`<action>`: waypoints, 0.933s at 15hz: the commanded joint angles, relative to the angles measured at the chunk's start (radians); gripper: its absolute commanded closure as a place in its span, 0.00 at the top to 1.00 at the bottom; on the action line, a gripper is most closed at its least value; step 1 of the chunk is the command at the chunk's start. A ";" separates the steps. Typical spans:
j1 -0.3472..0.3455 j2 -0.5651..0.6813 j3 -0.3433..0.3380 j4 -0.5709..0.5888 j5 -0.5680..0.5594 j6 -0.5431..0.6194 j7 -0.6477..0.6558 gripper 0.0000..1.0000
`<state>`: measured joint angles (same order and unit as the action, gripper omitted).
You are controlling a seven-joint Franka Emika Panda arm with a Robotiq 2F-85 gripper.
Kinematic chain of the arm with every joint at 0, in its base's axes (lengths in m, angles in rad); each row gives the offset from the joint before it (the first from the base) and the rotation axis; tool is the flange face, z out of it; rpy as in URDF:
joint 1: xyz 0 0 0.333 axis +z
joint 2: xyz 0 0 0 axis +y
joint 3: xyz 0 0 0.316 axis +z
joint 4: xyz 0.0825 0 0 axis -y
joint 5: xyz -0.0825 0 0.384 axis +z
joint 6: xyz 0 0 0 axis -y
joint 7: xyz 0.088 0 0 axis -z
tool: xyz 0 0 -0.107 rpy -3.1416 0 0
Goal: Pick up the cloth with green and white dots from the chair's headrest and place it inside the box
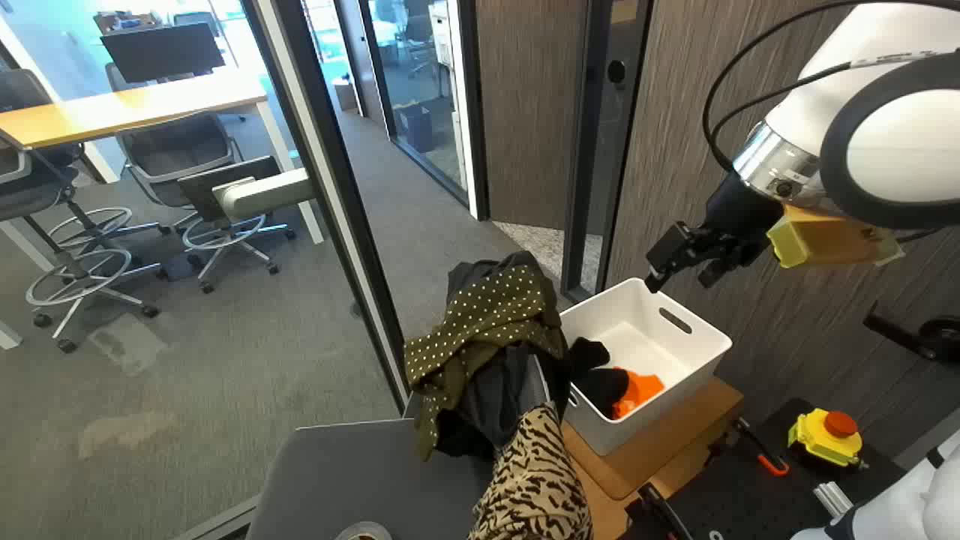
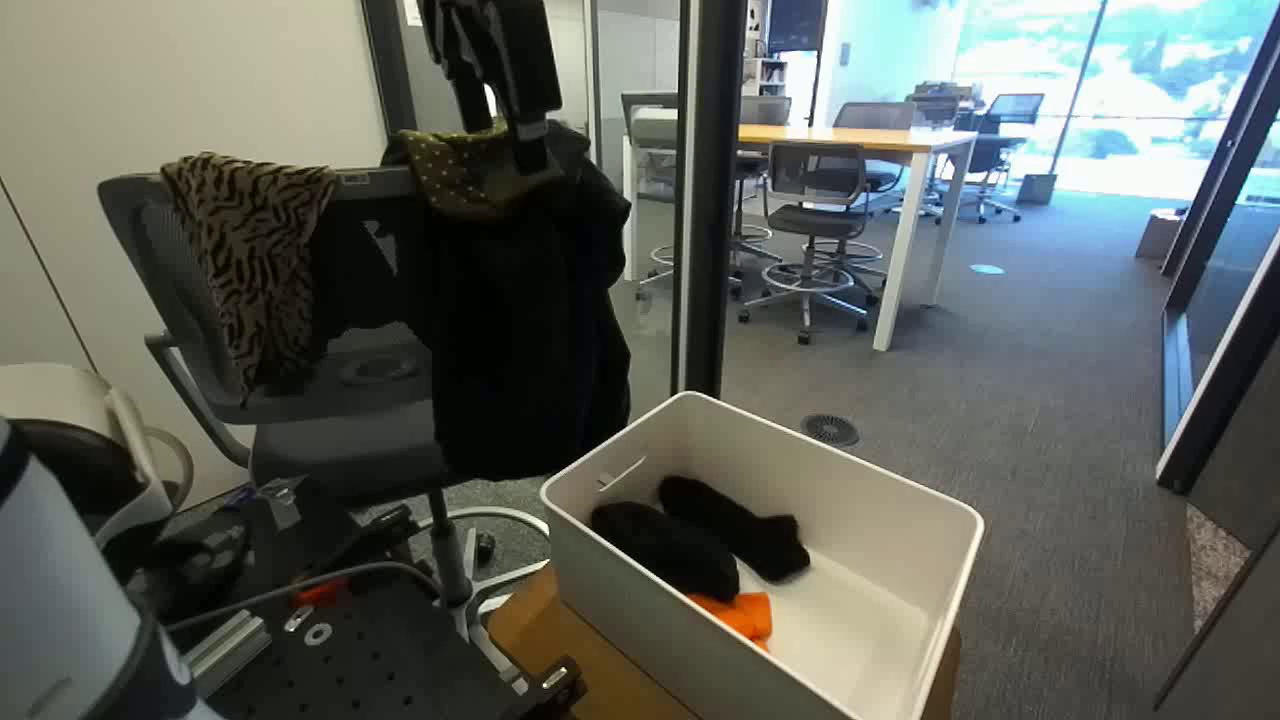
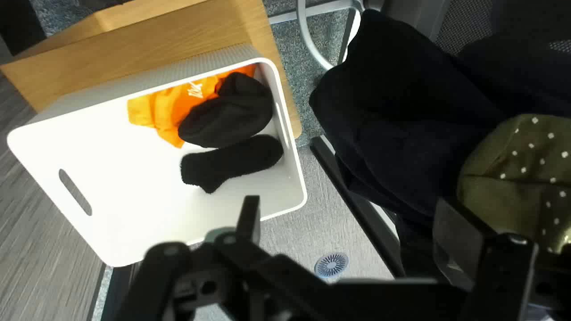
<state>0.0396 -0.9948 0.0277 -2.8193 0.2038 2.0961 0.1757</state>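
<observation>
In an exterior view, the tool (image 1: 681, 280) hangs apart from the dotted cloth (image 1: 495, 307), which lies to its left there, over the back of the chair (image 1: 360, 476); the white box (image 1: 637, 335) sits below the tool. In an exterior view, the tool (image 2: 503, 148) is in front of the cloth (image 2: 462, 172). In the wrist view, its fingers (image 3: 250, 218) stand wide apart, the cloth just past one.
</observation>
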 commanded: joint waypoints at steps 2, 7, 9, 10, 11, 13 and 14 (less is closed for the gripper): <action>-0.008 0.005 0.006 -0.003 0.006 -0.011 -0.006 1.00; -0.008 0.012 0.006 -0.004 0.006 -0.011 -0.006 1.00; -0.007 0.023 0.006 0.004 0.007 -0.005 -0.007 1.00; -0.008 0.043 0.009 0.017 0.004 0.009 -0.010 1.00; -0.004 0.065 0.009 0.037 0.005 0.023 -0.018 1.00; 0.008 0.108 0.003 0.075 0.013 0.051 -0.037 1.00; 0.018 0.141 -0.003 0.098 0.022 0.072 -0.052 1.00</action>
<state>0.0398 -0.9331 0.0283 -2.7760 0.2037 2.1099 0.1624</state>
